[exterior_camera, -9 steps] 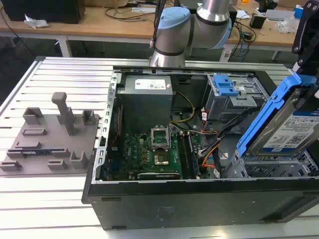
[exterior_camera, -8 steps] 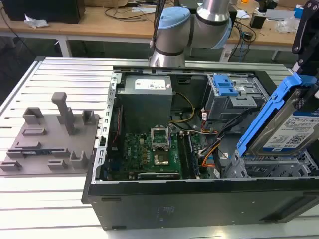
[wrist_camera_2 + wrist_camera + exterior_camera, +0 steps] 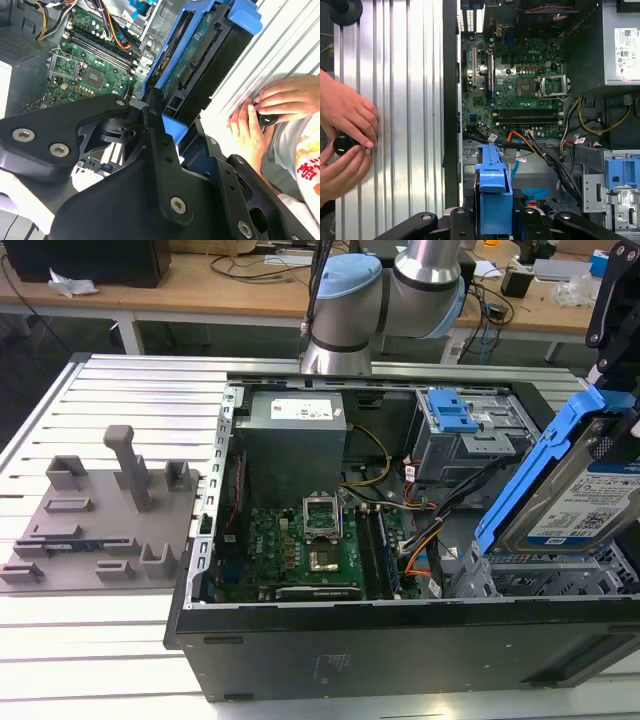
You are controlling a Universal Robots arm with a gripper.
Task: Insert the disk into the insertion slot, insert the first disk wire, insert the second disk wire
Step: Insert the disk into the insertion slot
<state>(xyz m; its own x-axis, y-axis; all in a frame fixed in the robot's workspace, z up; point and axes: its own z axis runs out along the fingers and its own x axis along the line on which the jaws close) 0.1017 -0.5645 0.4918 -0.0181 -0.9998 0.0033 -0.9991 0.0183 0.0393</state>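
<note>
The gripper point(image 3: 494, 214) is clamped on the one disk point(image 3: 570, 490), its black fingers point(image 3: 461, 222) pressing the sides of the blue caddy. The disk hangs tilted just above the insertion slot point(image 3: 545, 585), at the end of the case on the exterior view's right. One white printed label sits on the disk's silver face, and another on the power supply point(image 3: 295, 430).

Exterior view: raised, mid-range, looks obliquely down into open computer case point(image 3: 400, 640); arm base point(image 3: 340, 340) at case's 12 o'clock. First wrist view: close behind gripper point(image 3: 492, 216), near plumb down. Second wrist view: closer, slanted along disk point(image 3: 200, 55). All three share motherboard point(image 3: 310, 545) point(image 3: 90, 75) point(image 3: 520, 75) and disk point(image 3: 590, 490) point(image 3: 494, 200).
</note>
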